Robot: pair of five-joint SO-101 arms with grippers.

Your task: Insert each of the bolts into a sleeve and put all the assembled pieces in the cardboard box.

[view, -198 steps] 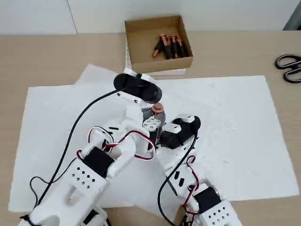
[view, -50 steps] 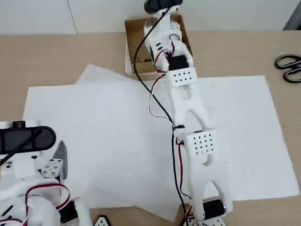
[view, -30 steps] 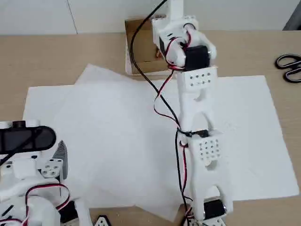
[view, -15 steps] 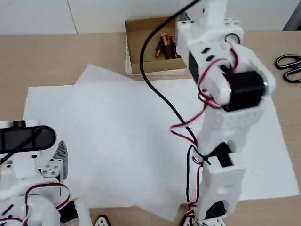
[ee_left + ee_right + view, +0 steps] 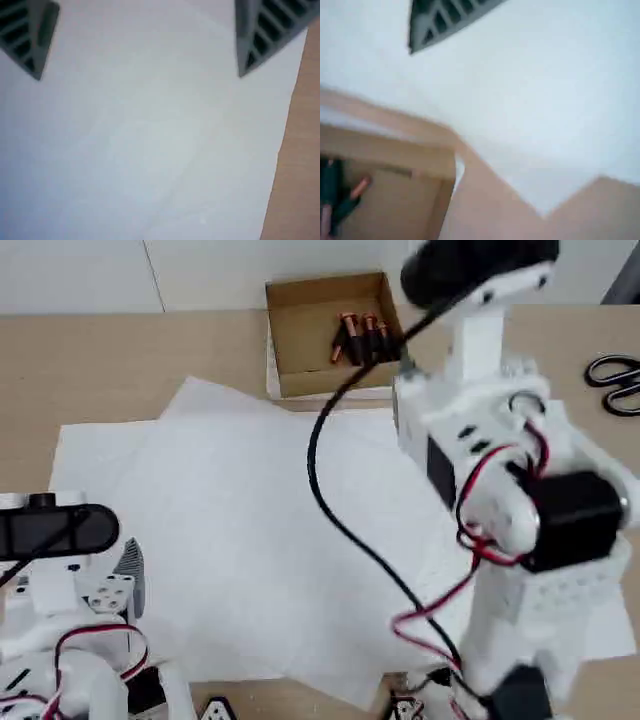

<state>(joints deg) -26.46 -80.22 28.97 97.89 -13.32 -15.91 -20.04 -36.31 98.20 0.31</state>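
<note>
The cardboard box [image 5: 290, 310] stands at the far edge of the table, with several black sleeves with copper bolts [image 5: 362, 337] lying inside. My right arm [image 5: 500, 460] rises high over the right side of the paper, its wrist just short of the box. In the right wrist view one grey finger [image 5: 450, 22] hangs alone over the paper with nothing against it, and the box [image 5: 395, 160] and its pieces [image 5: 340, 197] show below. My left gripper [image 5: 142, 55] is open and empty, low over the paper at the near left, where its finger [image 5: 128, 565] shows.
White paper sheets [image 5: 250, 540] cover the middle of the wooden table [image 5: 120, 360]. Black scissors [image 5: 615, 380] lie at the far right edge. In the left wrist view the paper's edge meets bare wood [image 5: 305, 150].
My right arm has drawn back from over the box and lifted toward the camera. The box's contents are uncovered. The left arm has stayed at the near left.
</note>
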